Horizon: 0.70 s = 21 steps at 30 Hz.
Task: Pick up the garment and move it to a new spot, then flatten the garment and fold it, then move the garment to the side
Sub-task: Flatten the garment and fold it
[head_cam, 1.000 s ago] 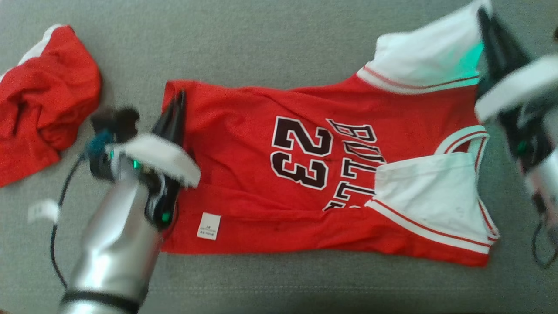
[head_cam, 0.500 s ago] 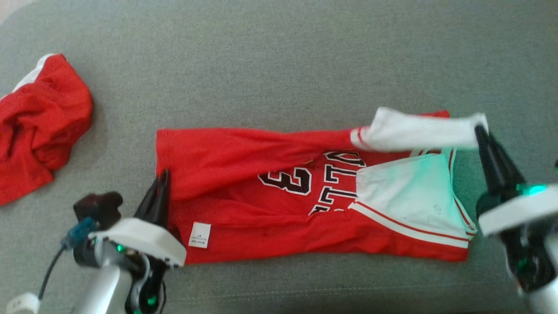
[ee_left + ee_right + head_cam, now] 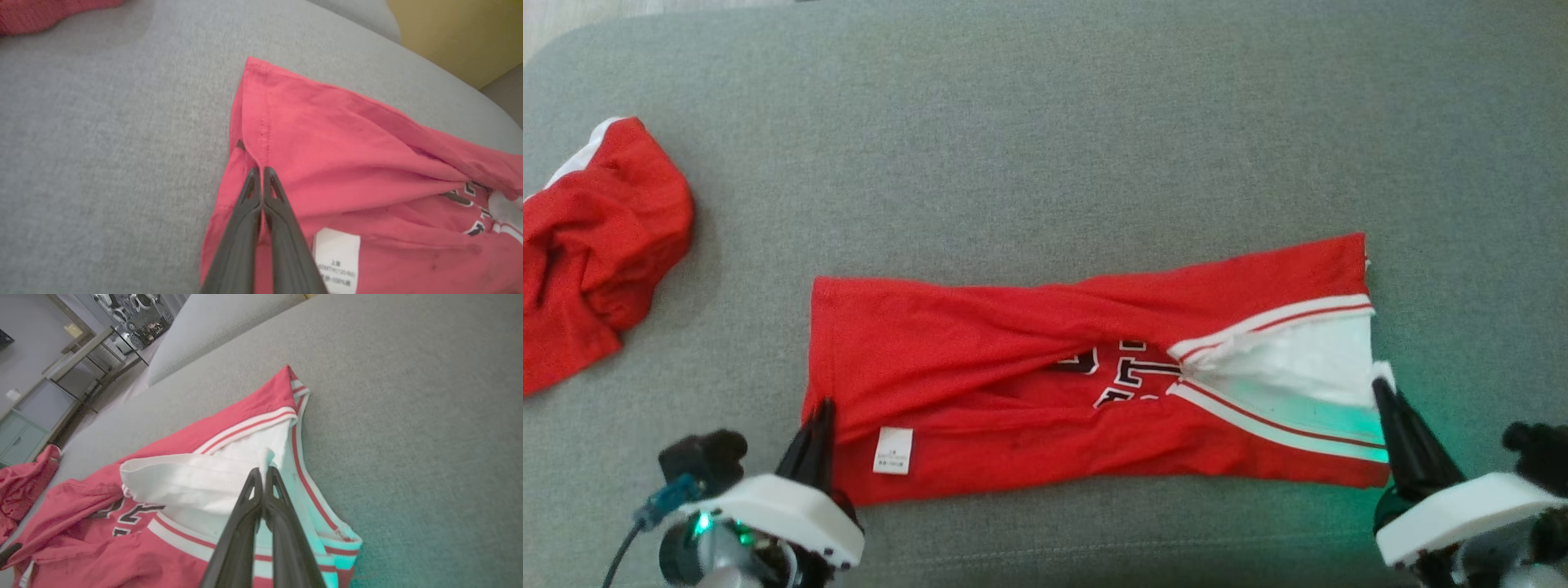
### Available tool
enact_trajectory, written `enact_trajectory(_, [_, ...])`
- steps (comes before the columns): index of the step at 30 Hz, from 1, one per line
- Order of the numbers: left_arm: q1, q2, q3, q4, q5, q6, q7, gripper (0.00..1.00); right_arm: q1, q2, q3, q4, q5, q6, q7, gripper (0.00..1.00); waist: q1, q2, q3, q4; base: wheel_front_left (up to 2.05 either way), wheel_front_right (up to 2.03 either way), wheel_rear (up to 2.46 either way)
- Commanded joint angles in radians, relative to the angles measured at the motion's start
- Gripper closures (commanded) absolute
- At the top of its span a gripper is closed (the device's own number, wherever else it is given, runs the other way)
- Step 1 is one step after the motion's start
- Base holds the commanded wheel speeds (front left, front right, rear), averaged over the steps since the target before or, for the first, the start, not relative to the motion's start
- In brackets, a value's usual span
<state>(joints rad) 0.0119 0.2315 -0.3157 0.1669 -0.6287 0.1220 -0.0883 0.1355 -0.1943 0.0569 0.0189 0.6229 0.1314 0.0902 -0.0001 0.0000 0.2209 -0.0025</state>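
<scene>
Folding the jersey (image 3: 1013,376) lengthwise, looks like.
It sits along the front edge of the grey cushion (image 3: 1045,122); left gripper (image 3: 823,404) pinches the hem (image 3: 263,122), right gripper (image 3: 1382,390) pinches the white shoulder strap (image 3: 265,454). Next probably: line edges up, let go.

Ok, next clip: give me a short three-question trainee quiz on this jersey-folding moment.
1. True or false: the left claw is shut on the red jersey's hem edge.
2. What is the right claw pinching? A) the white sleeve B) the care label C) the grey cushion
3. Fill in: the crumpled red garment lies to the robot's ____ of the jersey.
Key: 1 true; 2 A; 3 left.
</scene>
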Motion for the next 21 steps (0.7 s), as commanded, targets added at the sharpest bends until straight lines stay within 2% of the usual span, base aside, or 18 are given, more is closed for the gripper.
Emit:
enact_trajectory(1, [-0.014, 0.017, 0.032, -0.011, -0.006, -0.006, 0.003, 1.00, -0.012, -0.009, 0.014, -0.016, -0.020, -0.001, -0.001, 1.00, 0.0001, 0.0000, -0.004, 0.000, 0.00, 0.00, 0.00])
enact_trajectory(2, [-0.014, 0.013, 0.031, 0.006, -0.010, -0.011, -0.001, 1.00, -0.015, -0.001, 0.014, -0.001, -0.035, -0.001, -0.005, 1.00, 0.0001, 0.0000, -0.008, 0.001, 0.00, 0.00, 0.00])
enact_trajectory(3, [-0.015, 0.010, 0.030, 0.024, -0.013, -0.017, -0.007, 1.00, -0.018, 0.010, 0.010, 0.018, -0.047, -0.001, -0.009, 0.84, 0.0001, 0.0000, -0.011, 0.001, 0.00, 0.00, 0.00])
enact_trajectory(4, [-0.015, 0.005, 0.028, 0.044, -0.018, -0.021, -0.009, 0.84, -0.021, 0.013, 0.007, 0.039, -0.068, -0.001, -0.011, 0.59, 0.0001, 0.0000, -0.016, 0.002, 0.00, 0.00, 0.00])
enact_trajectory(5, [-0.017, 0.001, 0.026, 0.062, -0.020, -0.025, -0.013, 0.50, -0.024, 0.020, 0.007, 0.055, -0.082, -0.001, -0.014, 0.03, 0.0001, 0.0000, -0.021, 0.003, 0.00, 0.00, 0.00])
enact_trajectory(6, [-0.019, -0.003, 0.026, 0.078, -0.018, -0.025, -0.025, 0.00, -0.029, 0.029, 0.007, 0.068, -0.088, -0.001, -0.021, 0.00, 0.0001, 0.0000, -0.025, 0.003, 0.00, 0.00, 0.00])
enact_trajectory(14, [-0.040, -0.020, 0.015, 0.132, 0.047, -0.011, -0.135, 0.00, -0.049, 0.064, -0.021, 0.062, -0.183, -0.001, -0.115, 0.00, 0.0001, 0.0000, -0.064, 0.005, 0.00, 0.00, 0.00])
enact_trajectory(21, [-0.067, -0.025, 0.044, 0.026, 0.150, 0.019, -0.172, 0.00, -0.073, 0.071, -0.036, -0.053, -0.297, -0.001, -0.176, 0.00, 0.0001, 0.0000, -0.098, 0.000, 0.00, 0.00, 0.00])
